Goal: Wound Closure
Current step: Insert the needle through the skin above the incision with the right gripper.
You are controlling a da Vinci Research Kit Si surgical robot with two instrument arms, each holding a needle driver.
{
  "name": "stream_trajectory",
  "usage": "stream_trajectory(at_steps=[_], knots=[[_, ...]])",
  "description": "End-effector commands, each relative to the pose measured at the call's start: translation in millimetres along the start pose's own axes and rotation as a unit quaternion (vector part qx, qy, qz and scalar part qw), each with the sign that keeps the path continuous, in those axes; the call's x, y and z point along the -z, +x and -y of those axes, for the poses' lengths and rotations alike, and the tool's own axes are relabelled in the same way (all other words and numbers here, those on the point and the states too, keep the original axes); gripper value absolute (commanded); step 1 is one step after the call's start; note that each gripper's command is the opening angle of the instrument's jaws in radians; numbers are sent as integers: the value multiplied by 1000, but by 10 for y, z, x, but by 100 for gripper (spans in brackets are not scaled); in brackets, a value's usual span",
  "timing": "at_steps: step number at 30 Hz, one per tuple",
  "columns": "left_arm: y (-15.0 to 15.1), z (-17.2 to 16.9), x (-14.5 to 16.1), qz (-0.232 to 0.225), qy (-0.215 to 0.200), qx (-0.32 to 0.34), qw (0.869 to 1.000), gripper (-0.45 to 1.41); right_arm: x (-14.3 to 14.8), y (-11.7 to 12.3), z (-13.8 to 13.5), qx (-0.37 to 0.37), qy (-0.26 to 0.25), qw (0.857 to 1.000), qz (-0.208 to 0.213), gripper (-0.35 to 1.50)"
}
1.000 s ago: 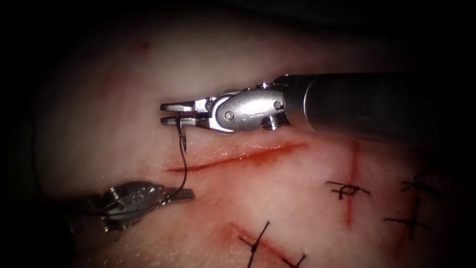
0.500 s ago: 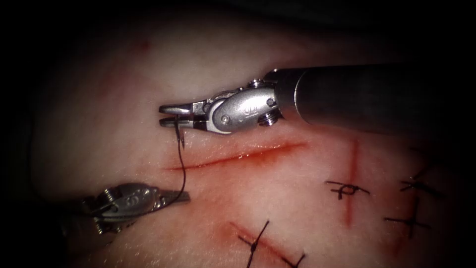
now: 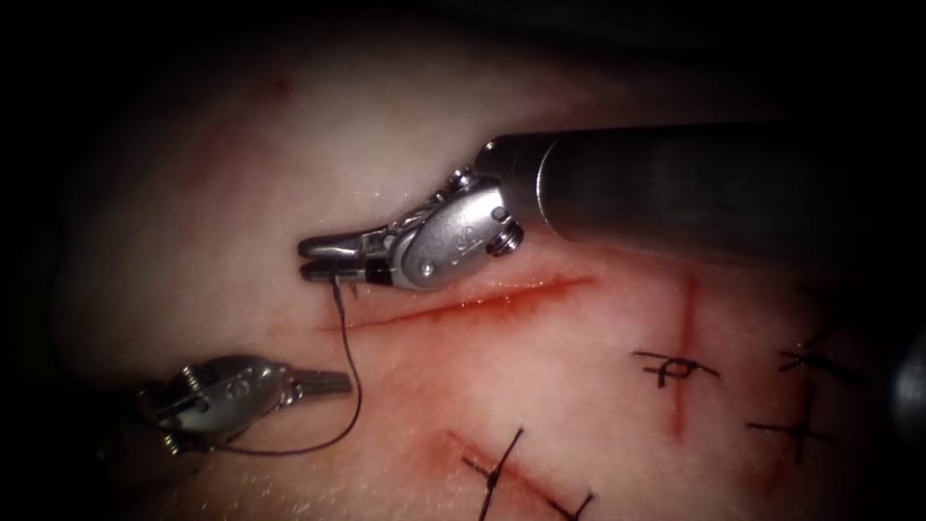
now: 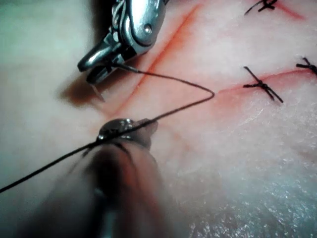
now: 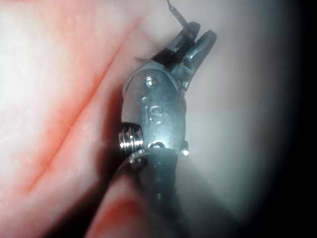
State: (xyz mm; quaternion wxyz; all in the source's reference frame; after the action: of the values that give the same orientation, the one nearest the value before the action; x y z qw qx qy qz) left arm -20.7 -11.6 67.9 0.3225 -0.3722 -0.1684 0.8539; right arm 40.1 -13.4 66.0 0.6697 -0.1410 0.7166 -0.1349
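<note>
Needle [image 3: 338,292] in right hand [image 3: 313,260]; left hand [image 3: 333,385] empty.

The right tool [image 3: 318,260] held the needle [image 3: 340,297] just above the left end of the cut [image 3: 463,304] in the tissue [image 3: 540,386], with the left tool [image 3: 323,384] below it, the thread [image 3: 328,439] trailing between them.

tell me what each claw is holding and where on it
Right claw grips the needle near its thread end, clear of the tissue. Left claw is shut on nothing.
</note>
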Motion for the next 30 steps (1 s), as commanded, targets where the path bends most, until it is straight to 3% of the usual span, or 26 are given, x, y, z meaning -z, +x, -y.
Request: stream_trajectory(at_steps=[1, 12, 30], knots=[[1, 3, -4, 0, 0, -2, 1000, -32, -6, -2, 5, 16, 2, 1000, -2, -35], [0, 6, 4, 3, 1, 0, 1000, -32, 18, -14, 44, 39, 0, 999, 9, -35], [1, 7, 2, 3, 2, 4, 1000, -32, 29, -34, 71, 15, 0, 1000, 22, -35]])
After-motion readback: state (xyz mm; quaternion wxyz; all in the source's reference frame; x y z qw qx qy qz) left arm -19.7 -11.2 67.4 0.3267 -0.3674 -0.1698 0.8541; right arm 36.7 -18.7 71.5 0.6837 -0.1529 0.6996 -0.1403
